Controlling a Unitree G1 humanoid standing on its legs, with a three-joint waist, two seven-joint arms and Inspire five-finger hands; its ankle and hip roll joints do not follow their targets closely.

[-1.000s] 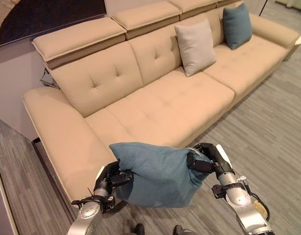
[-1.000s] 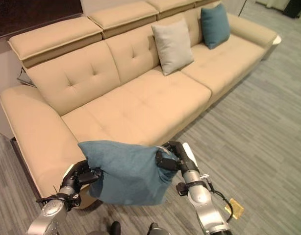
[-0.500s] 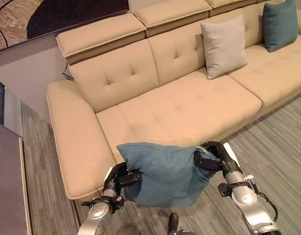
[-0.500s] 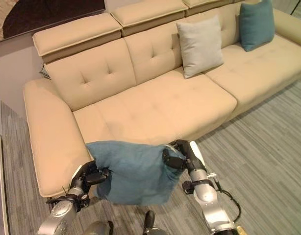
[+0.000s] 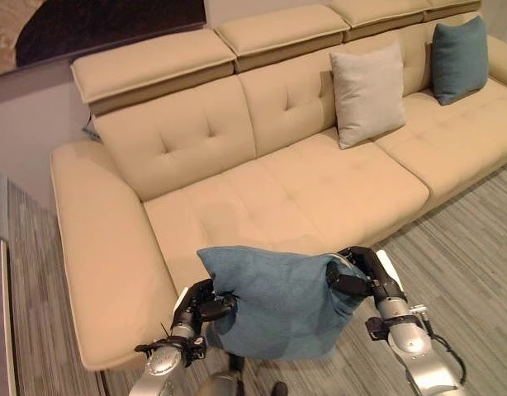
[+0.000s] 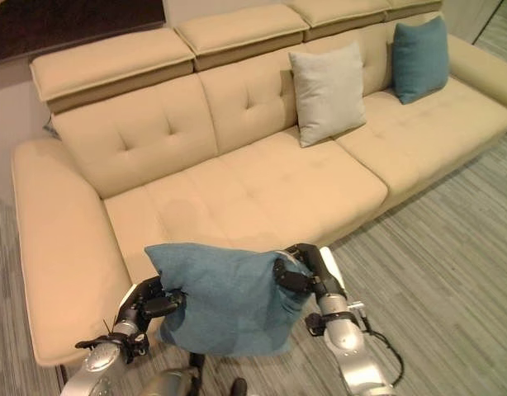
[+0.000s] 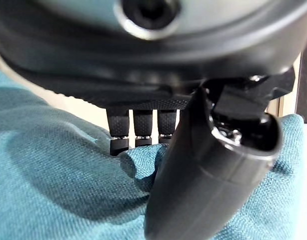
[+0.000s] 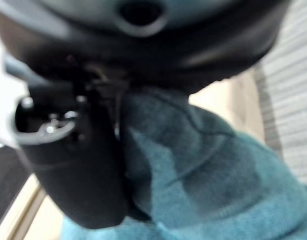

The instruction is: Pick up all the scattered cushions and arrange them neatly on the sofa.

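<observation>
Teal cushion [image 5: 274, 301]: eye views, held up before beige sofa [image 5: 262, 177], left hand [image 5: 200, 301] and right hand [image 5: 357, 272] pinching its left and right sides.
Sofa back: grey cushion [image 5: 367, 95], second teal cushion [image 5: 458, 59].
Left wrist view: thumb and fingers [image 7: 136, 132] clamp teal cloth.
Right wrist view: thumb pinches teal cloth.

Silver-grey arms; dark left hand [image 5: 200, 304], right hand [image 5: 359, 275]; ribbed black fingers [image 7: 136, 131].
</observation>
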